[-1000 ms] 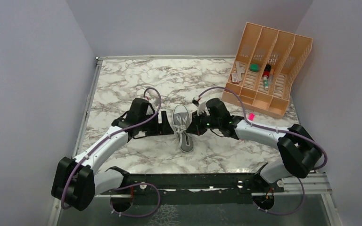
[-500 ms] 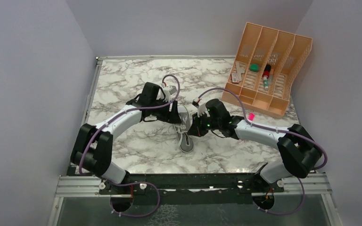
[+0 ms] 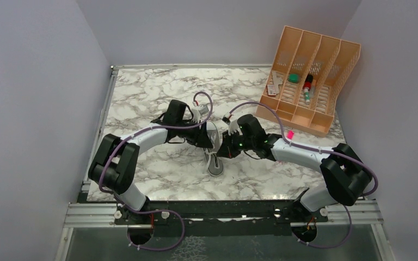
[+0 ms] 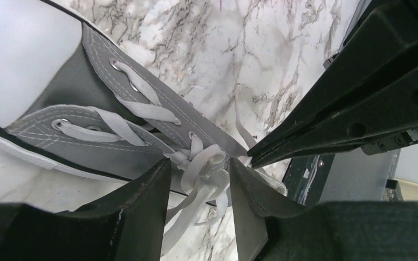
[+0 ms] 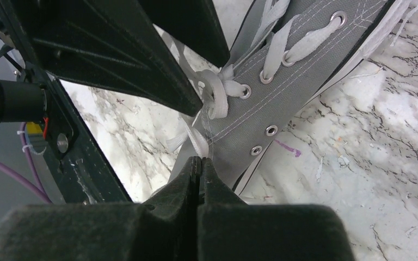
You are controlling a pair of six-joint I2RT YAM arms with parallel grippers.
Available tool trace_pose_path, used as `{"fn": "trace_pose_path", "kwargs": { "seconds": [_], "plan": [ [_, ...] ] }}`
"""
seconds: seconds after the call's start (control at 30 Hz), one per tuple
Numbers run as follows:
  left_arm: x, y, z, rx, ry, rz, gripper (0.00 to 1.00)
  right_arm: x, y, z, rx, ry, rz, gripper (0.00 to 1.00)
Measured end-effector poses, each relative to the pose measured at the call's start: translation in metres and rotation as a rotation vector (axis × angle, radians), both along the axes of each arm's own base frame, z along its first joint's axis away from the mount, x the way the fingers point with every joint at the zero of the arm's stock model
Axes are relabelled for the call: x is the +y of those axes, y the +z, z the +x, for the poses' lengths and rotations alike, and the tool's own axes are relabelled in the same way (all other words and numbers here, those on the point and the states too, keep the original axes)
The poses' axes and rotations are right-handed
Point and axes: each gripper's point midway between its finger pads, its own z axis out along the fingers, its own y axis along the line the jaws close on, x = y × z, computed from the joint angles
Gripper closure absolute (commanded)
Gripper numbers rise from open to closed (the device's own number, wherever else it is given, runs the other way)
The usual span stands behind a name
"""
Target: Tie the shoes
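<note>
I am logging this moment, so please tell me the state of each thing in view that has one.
sneaker: upright on its sole, bow unfinished.
laces: threaded, one loop formed, ends loose.
left pincer: open around the loop.
right pincer: shut on one strand of the laces.
organizer: standing, holding small items.

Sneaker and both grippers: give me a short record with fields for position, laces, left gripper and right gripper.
sneaker: grey low-top, on the marble table
laces: white, loose loop near the eyelets, ends trailing
left gripper: open, fingers either side of that loop
right gripper: shut on one strand of the laces
</note>
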Motion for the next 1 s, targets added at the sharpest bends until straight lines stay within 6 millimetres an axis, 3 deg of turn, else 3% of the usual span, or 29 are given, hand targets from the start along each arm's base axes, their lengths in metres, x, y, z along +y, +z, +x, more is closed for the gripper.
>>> {"fn": "trace_pose_path", "kwargs": {
  "seconds": [0.13, 0.4, 0.73, 1.0],
  "plan": [
    [0.001, -0.004, -0.009, 0.027, -0.016, -0.008, 0.68, 0.001, 0.001, 0.000, 0.016, -0.012, 0.006, 0.99],
    [0.003, -0.004, -0.016, 0.034, -0.023, -0.016, 0.77, 0.005, 0.008, 0.002, 0.057, -0.055, 0.038, 0.99],
    [0.003, 0.006, -0.024, 0.016, -0.013, -0.043, 0.64, 0.009, 0.007, 0.006, 0.106, -0.112, 0.045, 0.99],
    [-0.004, 0.009, -0.025, 0.036, 0.007, -0.086, 0.67, 0.009, 0.008, 0.006, 0.119, -0.124, 0.050, 0.99]
  ]
}}
